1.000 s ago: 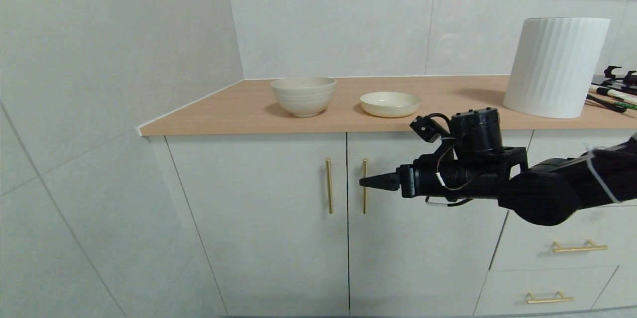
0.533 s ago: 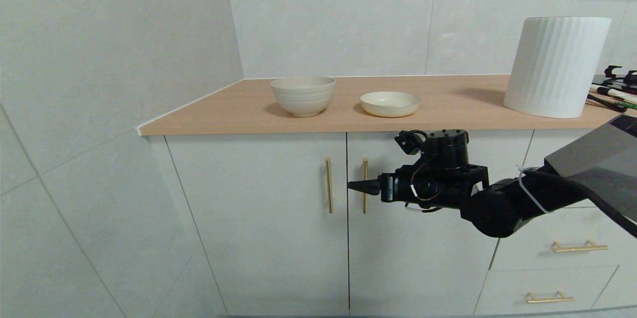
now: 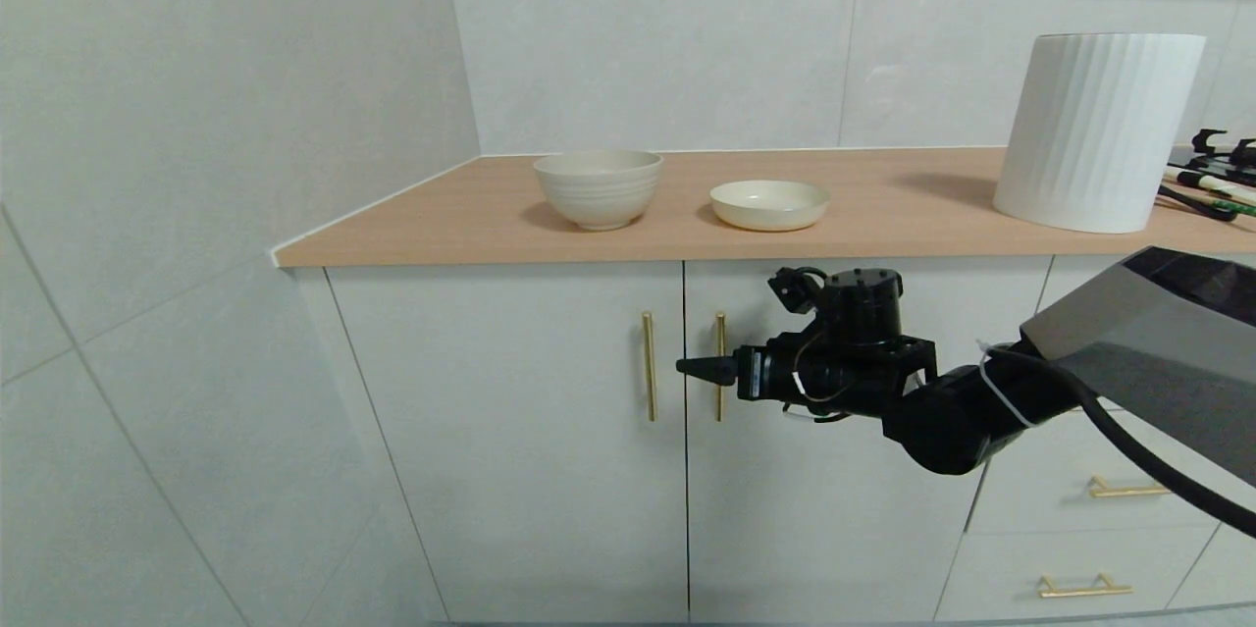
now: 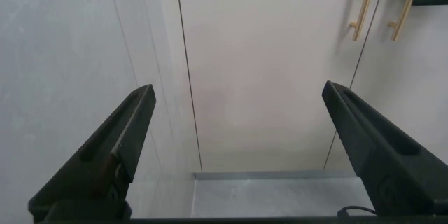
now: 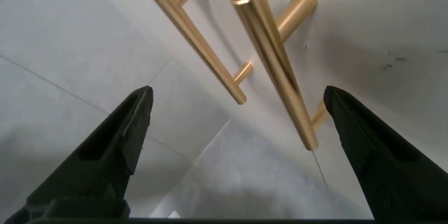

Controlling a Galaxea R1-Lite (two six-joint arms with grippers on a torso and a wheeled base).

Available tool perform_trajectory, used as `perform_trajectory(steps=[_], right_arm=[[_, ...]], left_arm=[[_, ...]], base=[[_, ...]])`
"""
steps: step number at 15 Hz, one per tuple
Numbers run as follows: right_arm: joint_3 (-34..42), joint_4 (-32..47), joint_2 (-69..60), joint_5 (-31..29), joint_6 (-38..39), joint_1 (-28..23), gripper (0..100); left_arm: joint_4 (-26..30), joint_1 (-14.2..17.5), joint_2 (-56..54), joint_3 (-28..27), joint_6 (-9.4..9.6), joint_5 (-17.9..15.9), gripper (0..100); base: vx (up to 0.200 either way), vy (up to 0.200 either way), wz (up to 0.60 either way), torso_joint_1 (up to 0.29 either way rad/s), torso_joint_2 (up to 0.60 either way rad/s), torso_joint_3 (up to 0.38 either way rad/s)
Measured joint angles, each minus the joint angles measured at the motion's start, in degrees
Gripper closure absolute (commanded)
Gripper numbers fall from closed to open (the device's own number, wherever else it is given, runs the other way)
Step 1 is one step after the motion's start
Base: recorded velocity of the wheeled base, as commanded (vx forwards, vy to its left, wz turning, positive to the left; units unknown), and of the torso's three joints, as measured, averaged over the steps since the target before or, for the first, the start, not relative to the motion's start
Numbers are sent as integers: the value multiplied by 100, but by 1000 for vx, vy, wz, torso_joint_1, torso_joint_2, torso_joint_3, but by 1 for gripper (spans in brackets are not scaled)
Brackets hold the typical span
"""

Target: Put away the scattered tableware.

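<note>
Up on the counter [image 3: 451,227] the bowl [image 3: 598,187] and the shallow dish [image 3: 769,204] sit side by side, while below them the right gripper [image 3: 703,370] hangs level at the two gold handles [image 3: 648,367] of the cupboard doors [image 3: 510,431], its fingers spread wide, apparently ready to open storage for them.

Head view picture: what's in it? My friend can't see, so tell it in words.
The robot's black right gripper points at the two gold handles on white cupboard doors. On the wooden counter above sit a cream bowl and a shallow dish, with a tall white ribbed container farther right.
</note>
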Motion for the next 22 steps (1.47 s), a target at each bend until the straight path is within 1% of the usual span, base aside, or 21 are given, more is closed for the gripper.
perform_trajectory(steps=[5, 13, 18, 20, 22], right_arm=[[-118, -66, 116, 0, 299, 29, 0], [-210, -208, 256, -59, 336, 208, 0], [-44, -258, 188, -22, 477, 263, 0], [110, -241, 68, 145, 528, 276, 0], [380, -235, -118, 752, 525, 274, 0]], left_arm=[[0, 0, 0, 0, 0, 0, 0], [0, 0, 0, 0, 0, -2, 0], [0, 0, 0, 0, 0, 0, 0], [0, 0, 0, 0, 0, -2, 0], [0, 0, 0, 0, 0, -2, 0]], base=[[0, 0, 0, 0, 0, 0], [0, 0, 0, 0, 0, 0], [0, 0, 0, 0, 0, 0], [0, 0, 0, 0, 0, 0], [0, 0, 0, 0, 0, 0]])
